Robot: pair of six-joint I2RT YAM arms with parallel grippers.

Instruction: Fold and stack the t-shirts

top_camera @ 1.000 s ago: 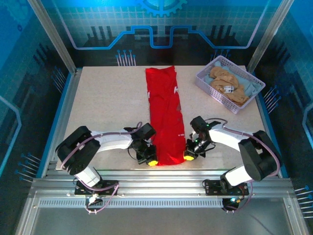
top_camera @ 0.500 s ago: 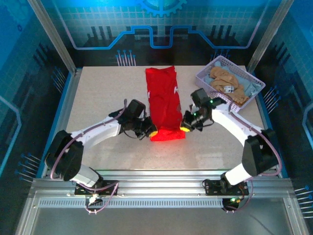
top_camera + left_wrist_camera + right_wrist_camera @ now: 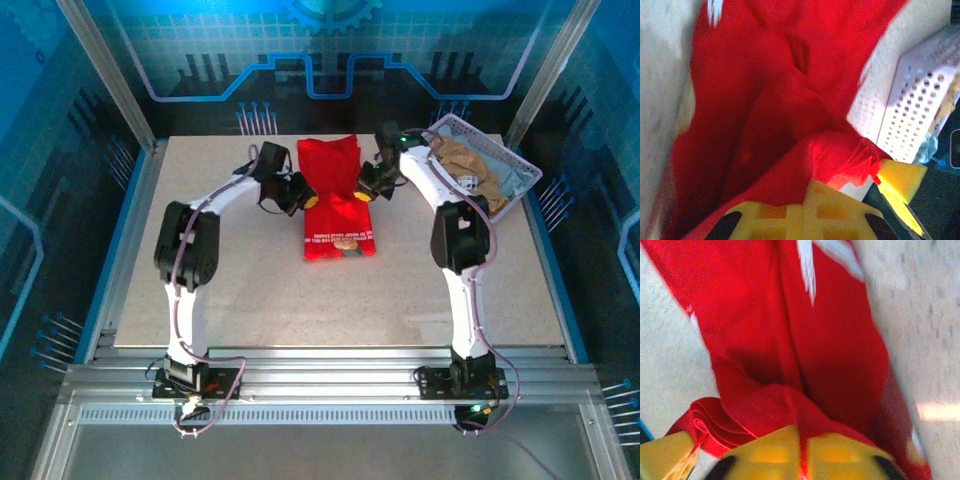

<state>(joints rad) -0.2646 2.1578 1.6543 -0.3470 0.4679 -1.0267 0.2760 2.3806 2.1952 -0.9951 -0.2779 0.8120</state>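
The bright red cloth t-shirt [image 3: 338,225] lies on the speckled beige table [image 3: 220,290], in its far middle part, as a long strip doubled over on itself. A small brown print and some white lettering show at its near end.

The left gripper [image 3: 303,200] and the right gripper [image 3: 365,193] stand at the two sides of the shirt, at about half of its length. In both wrist views a rolled edge of red cloth sits between the yellow fingers [image 3: 775,450]. It is still pinched.

The lavender plastic lattice basket [image 3: 912,100] stands just beside the shirt at the far right. It contains a tan garment [image 3: 470,165] and a pale blue-grey garment [image 3: 512,180].
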